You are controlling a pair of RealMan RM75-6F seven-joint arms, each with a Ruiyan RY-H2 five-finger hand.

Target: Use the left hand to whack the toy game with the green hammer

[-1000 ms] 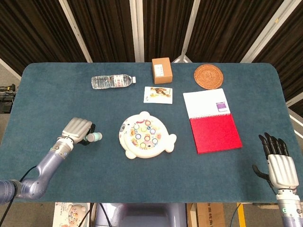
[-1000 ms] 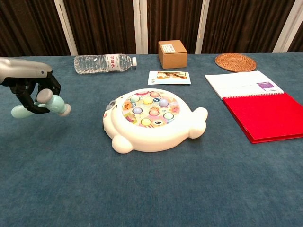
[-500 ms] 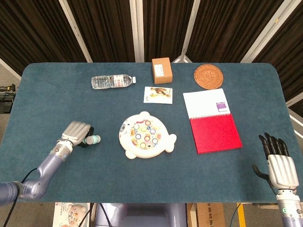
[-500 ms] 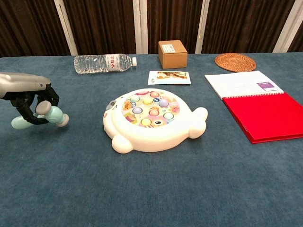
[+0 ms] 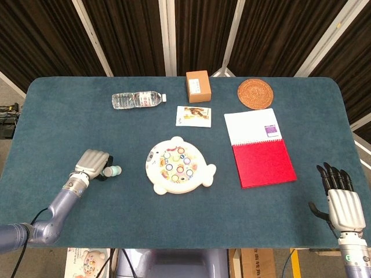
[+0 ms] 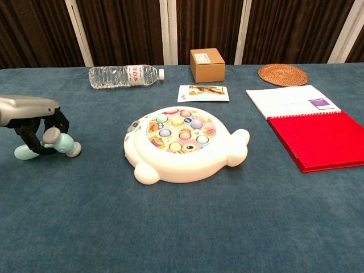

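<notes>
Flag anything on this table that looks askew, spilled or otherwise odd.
Only the clear plastic water bottle stands out: it lies on its side at the table's far edge, capped, nothing spilled. The left hand holds the green toy hammer well left of the white whack-a-mole game.

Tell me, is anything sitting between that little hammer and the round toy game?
No. Between the green hammer in the left hand and the toy game, the chest view shows only bare blue table.
</notes>
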